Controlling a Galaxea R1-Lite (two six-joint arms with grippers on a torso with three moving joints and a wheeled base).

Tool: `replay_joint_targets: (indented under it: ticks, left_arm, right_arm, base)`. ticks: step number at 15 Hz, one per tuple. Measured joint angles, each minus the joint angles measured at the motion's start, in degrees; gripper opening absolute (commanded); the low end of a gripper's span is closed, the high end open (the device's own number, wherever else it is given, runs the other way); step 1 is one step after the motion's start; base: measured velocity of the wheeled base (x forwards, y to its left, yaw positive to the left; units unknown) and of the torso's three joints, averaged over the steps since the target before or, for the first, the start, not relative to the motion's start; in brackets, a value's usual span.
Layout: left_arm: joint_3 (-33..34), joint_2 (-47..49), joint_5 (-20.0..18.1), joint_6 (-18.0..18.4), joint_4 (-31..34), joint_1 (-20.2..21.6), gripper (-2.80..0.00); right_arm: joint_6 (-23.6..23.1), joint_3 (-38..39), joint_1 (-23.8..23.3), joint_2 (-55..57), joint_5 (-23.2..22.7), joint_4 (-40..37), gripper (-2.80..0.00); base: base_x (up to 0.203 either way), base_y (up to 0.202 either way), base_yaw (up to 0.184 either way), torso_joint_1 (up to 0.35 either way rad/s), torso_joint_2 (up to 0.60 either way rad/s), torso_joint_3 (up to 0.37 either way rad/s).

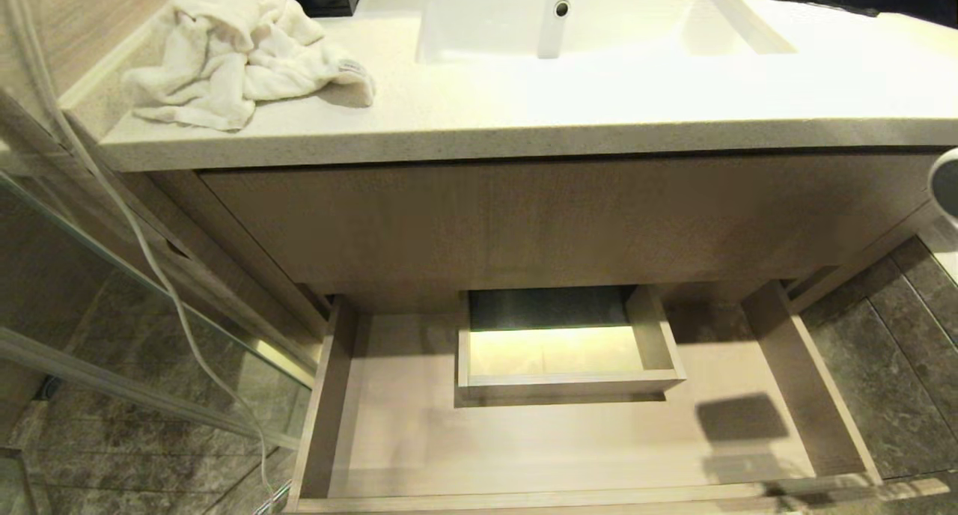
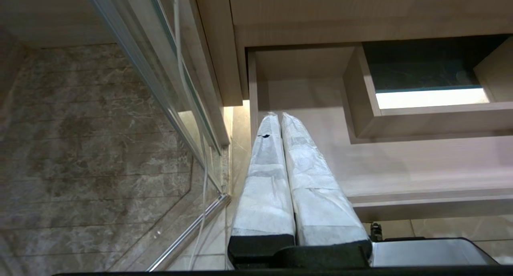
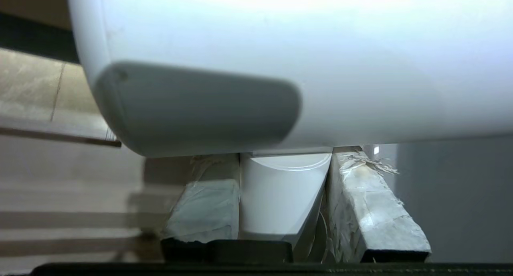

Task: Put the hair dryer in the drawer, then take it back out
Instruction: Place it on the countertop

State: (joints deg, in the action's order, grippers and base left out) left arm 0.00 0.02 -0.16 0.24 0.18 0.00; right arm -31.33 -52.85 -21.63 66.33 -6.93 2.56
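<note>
Hair dryer (image 3: 280,47) handle sits clamped between the right claw's (image 3: 286,195) fingers.

**Colours and patterns you see**

You see a light-brown drawer (image 1: 569,440) with a soft wood-grain pattern. The panel (image 1: 554,215) above it has the same pale wood look. The countertop (image 1: 524,118) is cream with tiny speckles, and the sink (image 1: 569,21) is bright white. A crumpled towel (image 1: 232,51) is off-white. The floor tiles (image 1: 891,350) are dark grey-brown with a cloudy marble pattern. A thin cord (image 1: 142,238) is white. The hair dryer (image 3: 320,47) is white with a grey patch. Each gripper's fingers (image 2: 264,175) are wrapped in white and sit on black bases.
</note>
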Motion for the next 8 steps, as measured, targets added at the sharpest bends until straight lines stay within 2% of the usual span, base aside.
replay_joint_targets:
  ticks: [2, 8]
  left_arm:
    - [0.0, 0.0, 0.0, 0.0, -0.1, 0.0, -2.80]
    - [0.0, 0.0, 0.0, 0.0, -0.1, 0.0, -2.80]
  right_arm:
    - [0.2, -5.4, 0.0, 3.0, 0.0, 0.1, -2.80]
    - [0.2, -13.8, 0.0, 9.7, 0.1, 1.5, -2.80]
  base:
    - [0.000, 0.000, 0.000, 0.235, -0.53, -0.292]
    - [0.000, 0.000, 0.000, 0.250, -0.55, -0.301]
